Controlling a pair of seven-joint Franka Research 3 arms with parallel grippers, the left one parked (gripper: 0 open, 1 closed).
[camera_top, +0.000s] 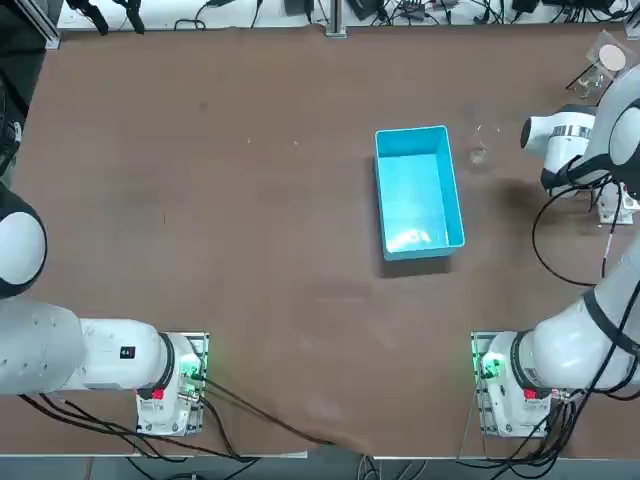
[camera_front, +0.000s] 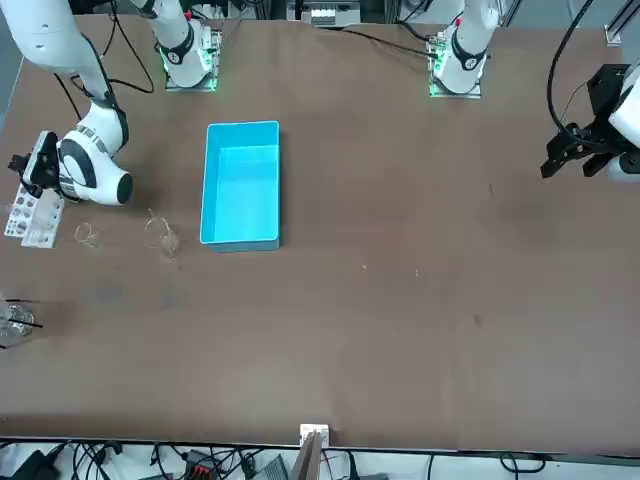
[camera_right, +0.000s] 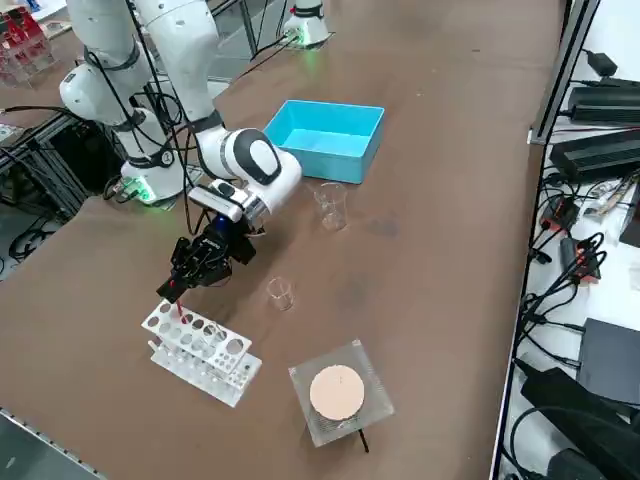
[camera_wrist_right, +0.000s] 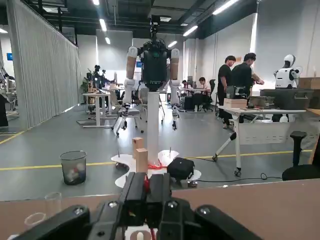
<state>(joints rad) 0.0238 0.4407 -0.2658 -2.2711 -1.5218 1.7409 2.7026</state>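
Right gripper (camera_right: 186, 282) hangs just above the rack (camera_right: 200, 352) at the table's right edge. Fingers (camera_wrist_right: 134, 192) pinch what looks like a thin red tube (camera_right: 180, 300), its lower end at the rack holes. Beaker (camera_right: 281, 293) near, bin (camera_right: 330, 137) well apart.

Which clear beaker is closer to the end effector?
The smaller beaker, near the tube rack over which the end effector holds a red tube; the larger beaker stands farther off by the blue bin.

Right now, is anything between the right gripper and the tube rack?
Only the held red tube. The right gripper hangs just above the rack, shut on a red tube; the small beaker stands aside.
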